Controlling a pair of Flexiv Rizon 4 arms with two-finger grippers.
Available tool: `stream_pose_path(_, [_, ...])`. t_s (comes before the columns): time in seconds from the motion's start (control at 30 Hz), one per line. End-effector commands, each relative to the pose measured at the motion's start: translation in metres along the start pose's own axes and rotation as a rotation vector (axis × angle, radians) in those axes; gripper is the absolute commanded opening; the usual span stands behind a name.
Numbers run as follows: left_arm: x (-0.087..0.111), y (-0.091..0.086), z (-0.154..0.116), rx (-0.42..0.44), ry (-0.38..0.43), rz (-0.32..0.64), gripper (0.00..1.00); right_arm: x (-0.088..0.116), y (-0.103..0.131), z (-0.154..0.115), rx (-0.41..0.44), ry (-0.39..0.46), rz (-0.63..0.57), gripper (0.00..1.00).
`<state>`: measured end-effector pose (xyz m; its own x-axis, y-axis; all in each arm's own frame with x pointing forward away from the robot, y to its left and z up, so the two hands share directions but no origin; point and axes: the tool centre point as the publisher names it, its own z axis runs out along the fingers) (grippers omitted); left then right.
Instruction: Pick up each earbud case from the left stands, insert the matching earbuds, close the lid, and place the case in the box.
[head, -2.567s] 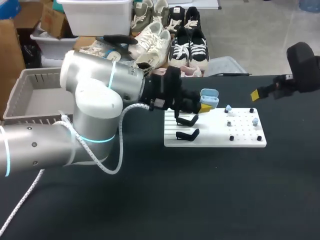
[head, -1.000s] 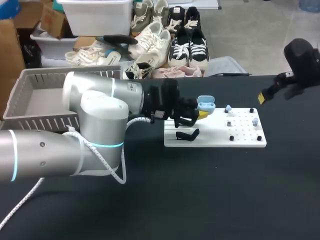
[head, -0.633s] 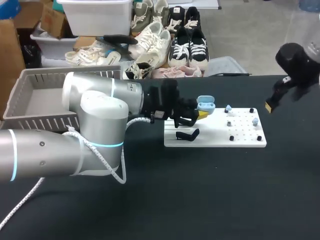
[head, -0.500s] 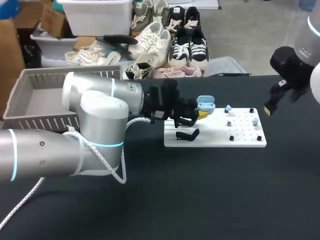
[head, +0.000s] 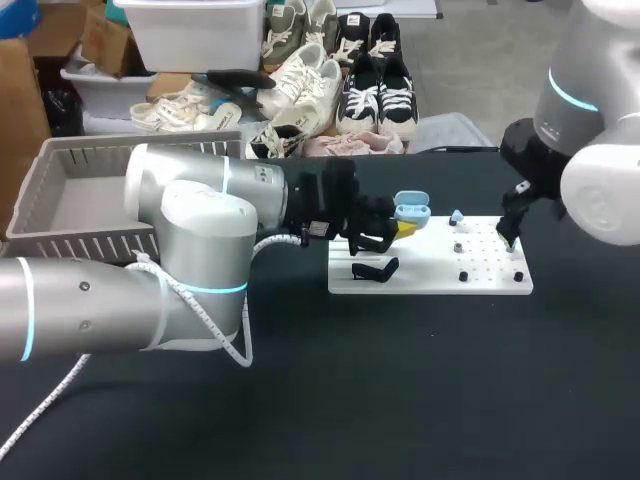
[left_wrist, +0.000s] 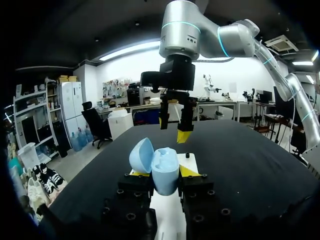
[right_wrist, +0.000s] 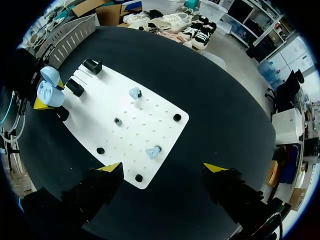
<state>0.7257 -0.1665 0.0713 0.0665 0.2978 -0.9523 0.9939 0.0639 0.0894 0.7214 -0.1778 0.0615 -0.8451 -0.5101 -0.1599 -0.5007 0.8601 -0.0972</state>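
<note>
Above the white pegboard, left gripper clamps the open blue earbud case, while right gripper hangs empty, spread wide, over a blue earbud.

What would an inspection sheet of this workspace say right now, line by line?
surface: black table bearing a white board.
job's things: open light-blue earbud case held in the left fingers; two light-blue earbuds on the board; three black stands on the board; grey box at the left.
clutter: nothing seen.
grippers: left fingers shut on the case; right fingers open, above the board.
cables: white cable along the left arm.
surroundings: nothing seen reaching over the table.
</note>
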Motion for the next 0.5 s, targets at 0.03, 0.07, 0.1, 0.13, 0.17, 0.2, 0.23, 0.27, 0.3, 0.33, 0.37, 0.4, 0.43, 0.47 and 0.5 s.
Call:
stream_pose_path(0.03, [0.001,-0.001,0.000,-0.005,-0.003,0.001,0.00,-0.009,0.004,0.008,-0.006,0.000,0.042,1.00])
stream_pose_path(0.07, [0.001,-0.001,0.000,-0.005,-0.003,0.001,0.00,-0.009,0.005,0.009,-0.012,-0.009,0.051,1.00])
stream_pose_path(0.1, [0.001,-0.001,0.000,-0.005,-0.003,0.001,0.00,-0.009,0.006,0.009,-0.008,-0.003,0.072,1.00])
stream_pose_path(0.13, [0.001,-0.001,0.000,-0.005,-0.003,0.001,0.00,-0.010,0.007,0.010,-0.003,-0.005,0.092,1.00])
stream_pose_path(0.17, [0.001,-0.001,0.000,-0.005,-0.003,0.001,0.00,-0.009,0.007,0.011,-0.004,-0.016,0.108,1.00])
stream_pose_path(0.2, [0.001,-0.001,0.000,-0.005,-0.003,0.001,0.00,-0.008,0.008,0.010,0.003,-0.016,0.132,1.00])
stream_pose_path(0.23, [0.001,-0.001,0.000,-0.005,-0.003,0.001,0.00,-0.007,0.008,0.010,0.007,-0.019,0.144,0.96])
stream_pose_path(0.27, [0.001,-0.001,0.000,-0.005,-0.003,0.001,0.00,-0.007,0.008,0.010,0.010,-0.024,0.157,0.94])
stream_pose_path(0.3, [0.001,-0.001,0.000,-0.005,-0.003,0.001,0.00,-0.006,0.009,0.010,0.016,-0.021,0.167,0.94])
stream_pose_path(0.33, [0.001,-0.001,0.000,-0.005,-0.003,0.001,0.00,-0.005,0.009,0.010,0.017,-0.021,0.170,0.95])
stream_pose_path(0.37, [0.001,-0.001,0.000,-0.005,-0.003,0.001,0.00,-0.005,0.010,0.010,0.019,-0.022,0.177,0.96])
stream_pose_path(0.4, [0.001,-0.001,0.000,-0.005,-0.003,0.001,0.00,-0.005,0.012,0.010,0.021,-0.022,0.178,0.96])
stream_pose_path(0.43, [0.001,-0.001,0.000,-0.005,-0.003,0.001,0.00,-0.005,0.014,0.010,0.025,-0.020,0.181,0.96])
stream_pose_path(0.47, [0.001,-0.001,0.000,-0.005,-0.003,0.001,0.00,-0.005,0.015,0.010,0.032,-0.017,0.186,0.97])
stream_pose_path(0.5, [0.001,-0.001,0.000,-0.005,-0.003,0.001,0.00,-0.005,0.016,0.010,0.034,-0.016,0.187,0.97])
